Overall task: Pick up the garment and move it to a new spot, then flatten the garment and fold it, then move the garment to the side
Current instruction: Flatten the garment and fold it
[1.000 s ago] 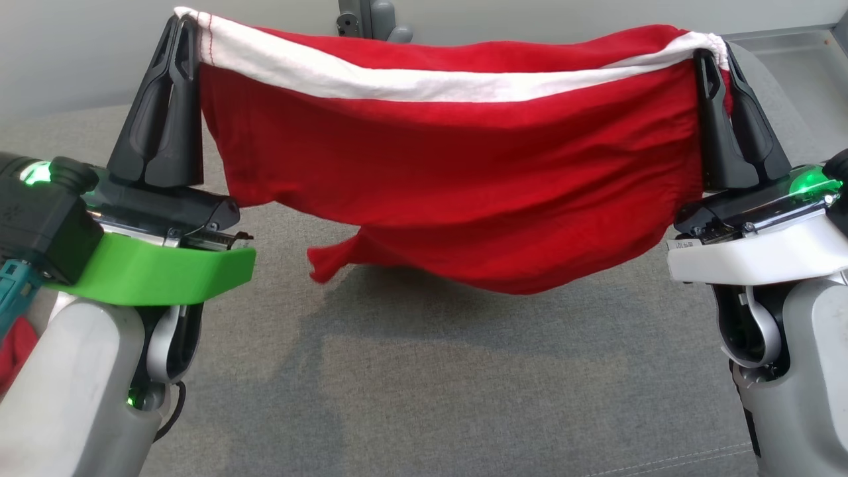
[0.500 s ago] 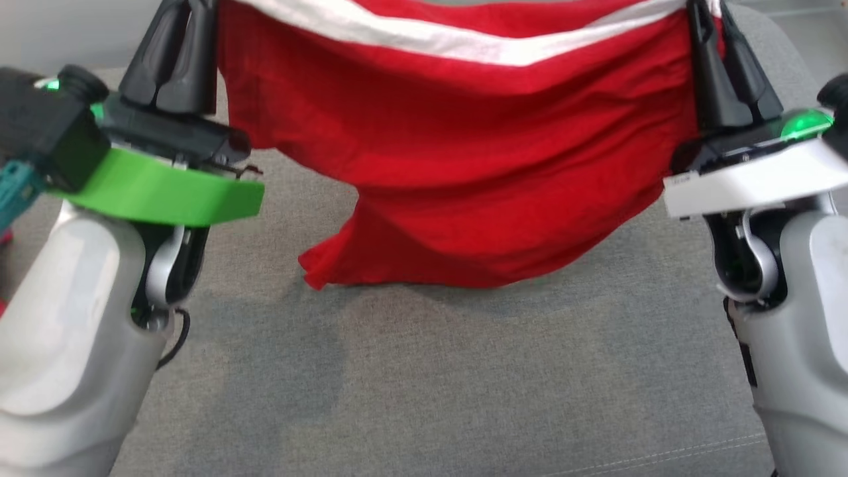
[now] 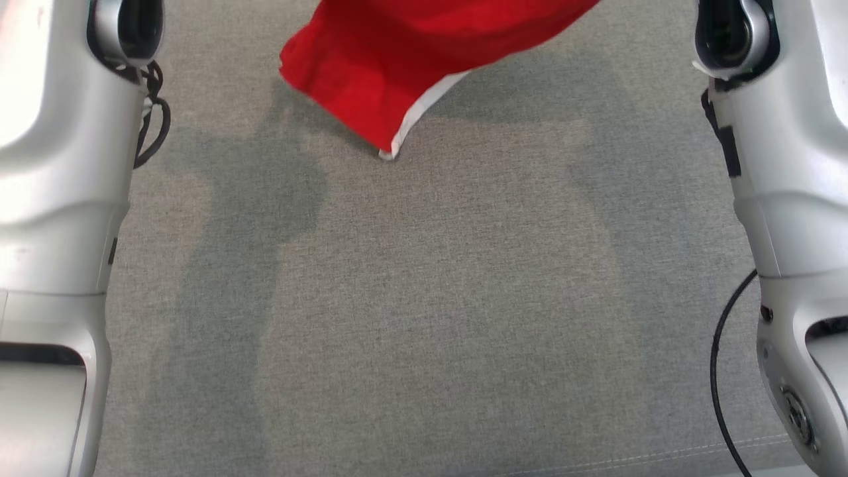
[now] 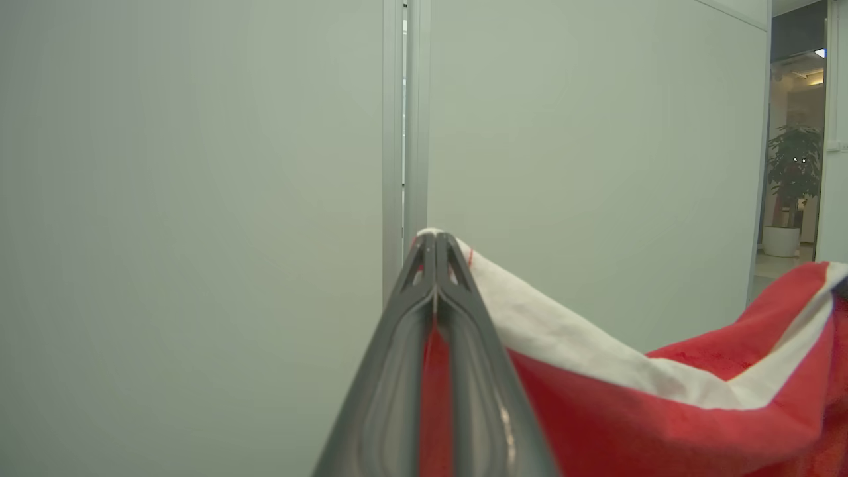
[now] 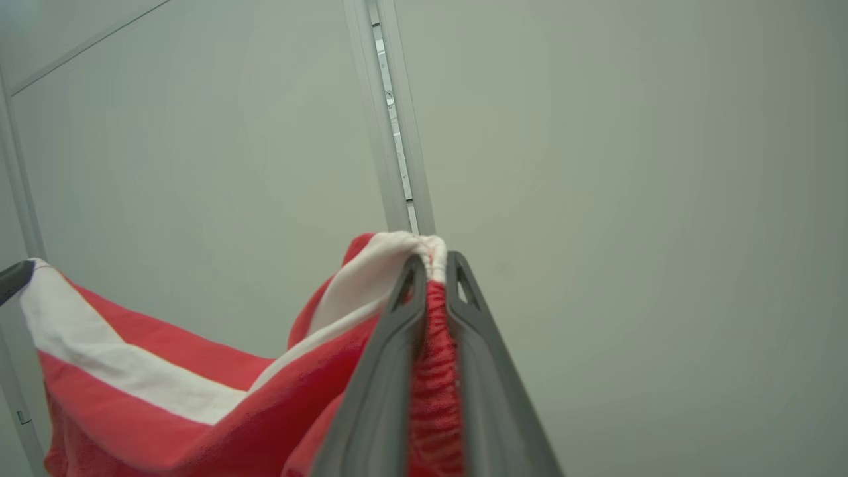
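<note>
Red cloth with a white band, the garment (image 4: 662, 411) hangs in the air: the left gripper (image 4: 435, 240) is clamped on one white-edged corner, the right gripper (image 5: 434, 265) pinches the bunched other end. Pale wall panels (image 4: 199, 199) stand behind; its loose corner dangles toward the far edge of the grey upholstery (image 3: 424, 318), between two pale forearms (image 3: 59, 165).

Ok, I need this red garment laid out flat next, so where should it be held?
By the two ends of the white band, one per gripper, each from its outer side. The left gripper and right gripper pinch it there now: the band spans between them and the garment hangs free below.
</note>
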Available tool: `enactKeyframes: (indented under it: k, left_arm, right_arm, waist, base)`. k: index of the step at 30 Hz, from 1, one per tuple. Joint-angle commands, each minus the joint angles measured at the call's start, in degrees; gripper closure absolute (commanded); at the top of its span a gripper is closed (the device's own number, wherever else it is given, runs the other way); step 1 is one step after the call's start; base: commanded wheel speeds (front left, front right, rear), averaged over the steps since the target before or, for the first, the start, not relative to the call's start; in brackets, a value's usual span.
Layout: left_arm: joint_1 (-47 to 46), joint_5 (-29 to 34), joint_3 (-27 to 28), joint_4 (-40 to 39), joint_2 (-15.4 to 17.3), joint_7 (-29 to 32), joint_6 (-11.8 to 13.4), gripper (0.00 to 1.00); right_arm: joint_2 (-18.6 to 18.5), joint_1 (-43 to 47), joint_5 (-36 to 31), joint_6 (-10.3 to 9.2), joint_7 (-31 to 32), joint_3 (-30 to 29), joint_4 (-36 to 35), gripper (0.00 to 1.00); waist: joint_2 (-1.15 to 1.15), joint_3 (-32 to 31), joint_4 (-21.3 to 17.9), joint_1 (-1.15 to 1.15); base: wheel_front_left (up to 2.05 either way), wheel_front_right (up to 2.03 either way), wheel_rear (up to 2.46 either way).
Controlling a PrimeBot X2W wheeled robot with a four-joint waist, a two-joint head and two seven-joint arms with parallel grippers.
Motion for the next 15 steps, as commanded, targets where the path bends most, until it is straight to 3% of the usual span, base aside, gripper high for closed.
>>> enactKeyframes:
  k: [1, 7, 15]
  left_arm:
    - [-3.23, -0.31, 0.79, 5.21, -1.29, -0.56, -0.79, 1.0]
    - [-7.52, 0.73, 3.63, 12.5, -3.5, -0.85, -1.73, 1.0]
    - [-0.97, 1.4, 4.57, 21.52, -6.59, -0.81, -2.91, 1.0]
  right_arm:
    - [0.79, -3.7, 0.46, 0.0, -0.89, -0.63, 4.04, 1.0]
    - [3.18, -8.39, 0.72, 0.0, -1.14, -4.05, 8.46, 1.0]
    - [4.17, -2.93, 1.4, 0.0, -1.09, -1.29, 15.64, 1.0]
  waist:
    - [0.0, 1.41, 0.7, -0.01]
    - [0.0, 2.52, 0.76, -0.01]
    - [0.0, 3.81, 1.02, -0.01]
  base:
    - [0.0, 0.0, 0.0]
    - [0.0, 0.0, 0.0]
    - [0.0, 0.0, 0.0]
